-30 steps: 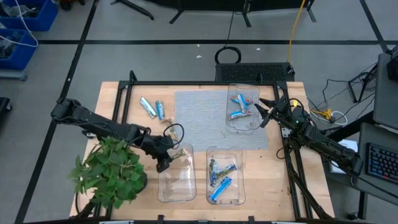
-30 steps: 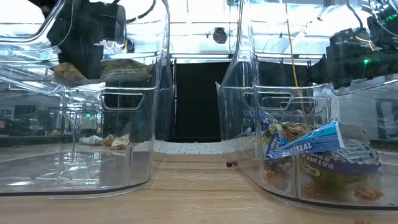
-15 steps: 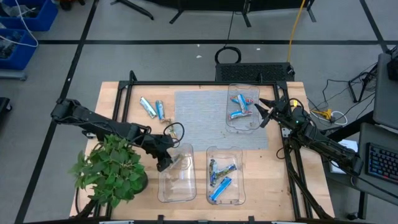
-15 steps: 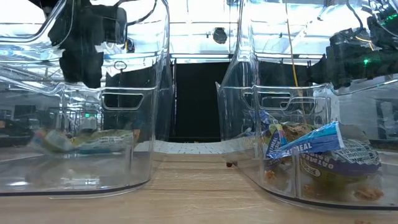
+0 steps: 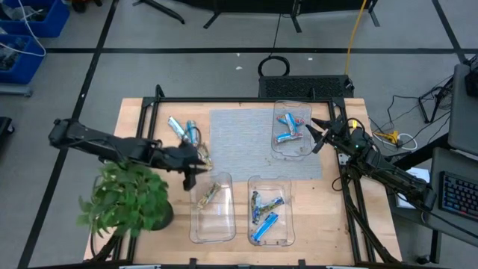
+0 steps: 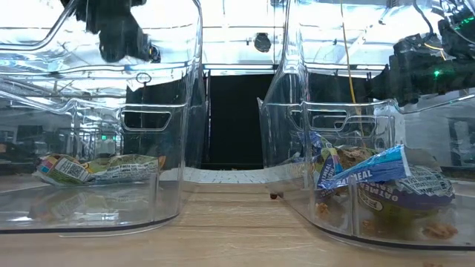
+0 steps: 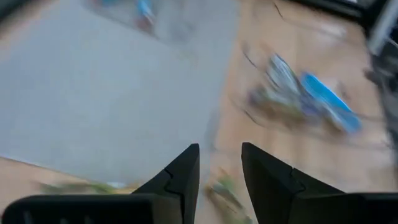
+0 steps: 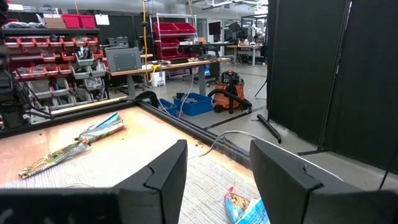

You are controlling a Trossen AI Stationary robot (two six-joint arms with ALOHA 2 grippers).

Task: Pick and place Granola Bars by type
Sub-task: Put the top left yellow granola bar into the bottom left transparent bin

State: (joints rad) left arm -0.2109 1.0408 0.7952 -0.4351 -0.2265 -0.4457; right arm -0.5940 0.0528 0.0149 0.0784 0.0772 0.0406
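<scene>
With a tan bar [image 5: 208, 194] lying in the near-left tray [image 5: 212, 224], the left gripper [image 5: 187, 173], jaws parted and seemingly empty, hangs near the loose bars [image 5: 183, 131], one to be grasped next, while the open right gripper [image 5: 317, 135] waits beside the far tray [image 5: 293, 152].

a workshop-like lab: red parts bins [image 8: 59, 46], workbenches [image 8: 168, 67], a shop vacuum [image 8: 228, 93].

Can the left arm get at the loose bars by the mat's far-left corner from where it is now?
Probably yes. The left gripper, jaws open and empty, hangs just short of the loose bars, which lie in the open on the table with no tray between.
</scene>
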